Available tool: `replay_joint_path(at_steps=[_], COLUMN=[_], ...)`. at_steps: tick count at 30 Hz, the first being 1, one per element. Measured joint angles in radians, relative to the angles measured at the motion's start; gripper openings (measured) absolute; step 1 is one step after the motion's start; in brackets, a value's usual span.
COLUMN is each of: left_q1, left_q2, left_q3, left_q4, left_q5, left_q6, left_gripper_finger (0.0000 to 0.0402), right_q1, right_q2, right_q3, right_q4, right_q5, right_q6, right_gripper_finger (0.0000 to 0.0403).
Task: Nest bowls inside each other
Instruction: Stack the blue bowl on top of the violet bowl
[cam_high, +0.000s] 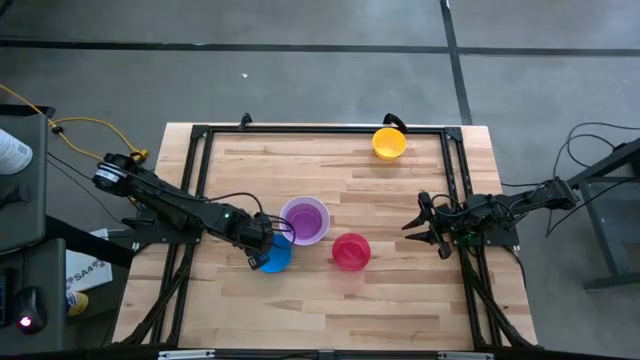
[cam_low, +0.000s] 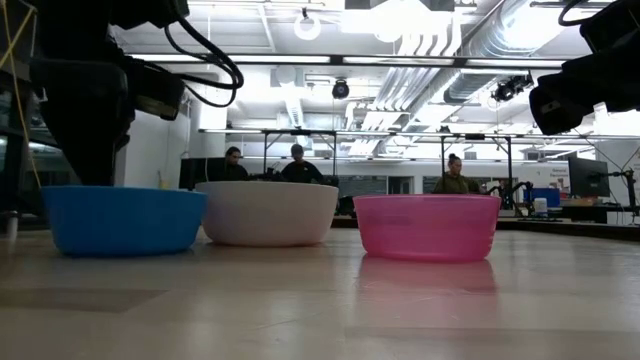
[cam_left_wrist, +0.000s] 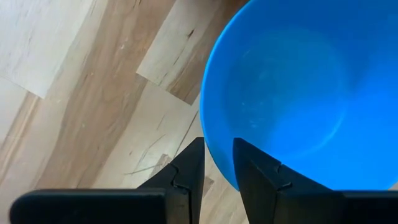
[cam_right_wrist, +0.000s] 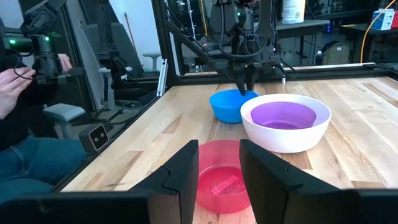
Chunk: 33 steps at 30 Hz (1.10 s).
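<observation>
The left gripper (cam_high: 262, 247) is at the blue bowl (cam_high: 275, 256), which stands on the wooden bench (cam_high: 300, 300) a little left of the middle, closer to the near edge. In the left wrist view its two dark fingers (cam_left_wrist: 186, 168) stand narrow, with the rim of the blue bowl (cam_left_wrist: 298, 93) between them: one finger is outside the wall and the other is inside. So the gripper is around this rim but not yet closed on it. In the low view the blue bowl (cam_low: 124, 218) rests flat on the bench.

Just beside the blue bowl, toward the middle of the bench, stands the white bowl (cam_high: 304, 220) with the purple bowl (cam_high: 304, 217) already nested inside it. In the right wrist view the purple bowl (cam_right_wrist: 283, 115) sits fully inside the white bowl (cam_right_wrist: 286, 140).

The red bowl (cam_high: 351, 250) stands alone just right of this pair, a little nearer to the near edge. The yellow-orange bowl (cam_high: 389, 142) stands well apart from the others, at the far edge toward the right corner.

The right gripper (cam_high: 428, 228) hangs over the right part of the bench, near the red bowl but apart from it. Its fingers (cam_right_wrist: 180, 171) are spread and hold nothing; the red bowl (cam_right_wrist: 221, 177) shows between them farther off.
</observation>
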Motion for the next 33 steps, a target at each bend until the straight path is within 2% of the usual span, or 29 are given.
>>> replay_joint_path(at_steps=[8, 16, 33], left_q1=[0.0, 0.001, 0.001], left_q2=[0.0, 0.0, 0.0], left_q3=[0.0, 0.0, 0.0], left_q4=[0.013, 0.018, 0.015], left_q5=[0.002, 0.003, 0.002], left_q6=[-0.018, -0.024, -0.011], left_gripper_finger=[0.0077, 0.0007, 0.0002], right_q1=[0.0, 0.0, 0.0], right_q2=[0.0, 0.0, 0.0], right_q3=[0.0, 0.0, 0.0], right_q4=[0.0, 0.0, 0.0], right_q5=[0.0, 0.0, 0.0], right_q6=[0.0, 0.0, 0.0], right_gripper_finger=[0.011, 0.011, 0.011])
